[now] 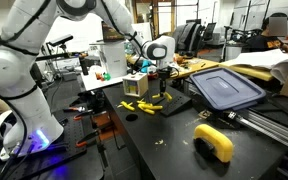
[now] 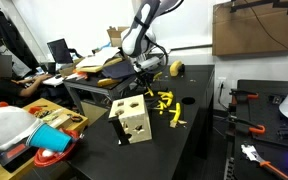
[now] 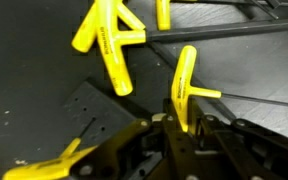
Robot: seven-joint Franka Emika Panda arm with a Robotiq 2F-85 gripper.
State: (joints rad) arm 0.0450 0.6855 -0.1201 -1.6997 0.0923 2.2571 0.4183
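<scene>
- Both exterior views: bright, even overhead room light; you see soft shadows on the black table (image 1: 154, 150).
- Wrist view: dimmer, grainy; your yellow T-handle key (image 3: 185, 85) reads slightly blurred.

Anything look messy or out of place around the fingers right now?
The yellow T-handle keys lie scattered on the black table, some crossing each other at odd angles. The fingers are shut on one key by its handle. Nothing looks broken or spilled.
</scene>
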